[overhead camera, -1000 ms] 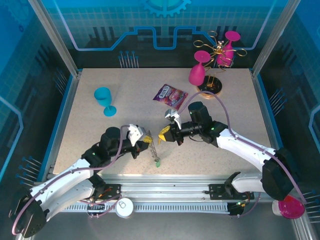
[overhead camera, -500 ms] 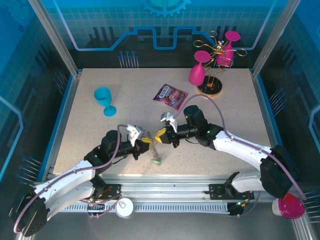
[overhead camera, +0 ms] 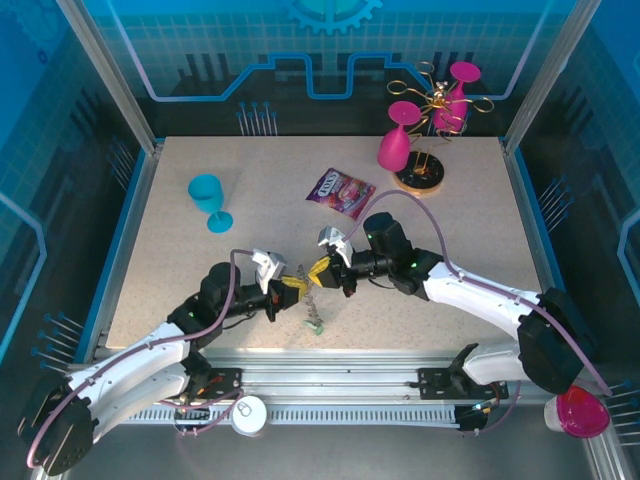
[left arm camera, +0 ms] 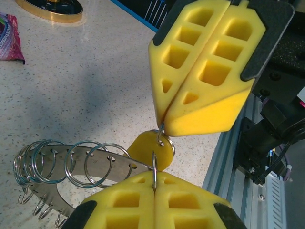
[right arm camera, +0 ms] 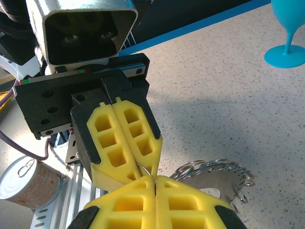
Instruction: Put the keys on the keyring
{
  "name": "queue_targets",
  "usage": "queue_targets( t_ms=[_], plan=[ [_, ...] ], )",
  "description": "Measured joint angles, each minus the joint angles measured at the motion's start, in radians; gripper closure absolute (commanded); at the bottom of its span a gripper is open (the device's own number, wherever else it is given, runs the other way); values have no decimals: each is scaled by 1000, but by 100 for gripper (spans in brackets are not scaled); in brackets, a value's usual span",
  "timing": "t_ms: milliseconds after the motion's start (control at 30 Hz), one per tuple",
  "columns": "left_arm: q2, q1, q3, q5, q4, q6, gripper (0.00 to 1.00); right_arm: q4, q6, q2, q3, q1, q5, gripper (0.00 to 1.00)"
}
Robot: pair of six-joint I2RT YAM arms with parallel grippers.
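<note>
In the left wrist view my left gripper [left arm camera: 155, 179] is shut on one wire loop of the keyring [left arm camera: 97, 162], a flat grey plate with several wire loops round its rim. My right gripper [left arm camera: 164, 125] comes down from above, shut on the small ring of the yellow key [left arm camera: 145, 150], which touches the held loop. From above, the left gripper [overhead camera: 291, 288] and right gripper [overhead camera: 322, 268] meet tip to tip near the table's front, with a green key [overhead camera: 317, 326] hanging below on the keyring [overhead camera: 313, 301]. In the right wrist view the keyring [right arm camera: 217, 181] lies beside the right gripper [right arm camera: 155, 179].
A blue goblet [overhead camera: 207, 195] stands at the left, and a purple snack packet [overhead camera: 340, 190] lies behind the grippers. Two pink goblets [overhead camera: 395, 145] and a gold wire stand on a round base [overhead camera: 420, 174] are at the back right. A can [overhead camera: 248, 413] sits on the front rail.
The right gripper has moved slightly left, so the gripper tips are now a little closer. The yellow key has come up against the loop held by the left gripper.
</note>
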Motion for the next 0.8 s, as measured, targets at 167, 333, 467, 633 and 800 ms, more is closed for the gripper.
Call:
queue_targets(
  t_ms=[167, 333, 467, 633, 800],
  plan=[
    [0, 0, -7, 8, 13, -10, 100, 0, -3, 6, 0, 5, -1, 100],
    [1, 0, -18, 8, 31, -44, 100, 0, -7, 6, 0, 6, -2, 100],
    [2, 0, -21, 8, 47, -60, 100, 1, -7, 8, 0, 7, -5, 100],
    [8, 0, -22, 8, 52, -78, 100, 1, -7, 15, 0, 10, -11, 100],
    [21, 0, -22, 8, 60, -78, 100, 2, -7, 26, 0, 20, -12, 100]
  ],
)
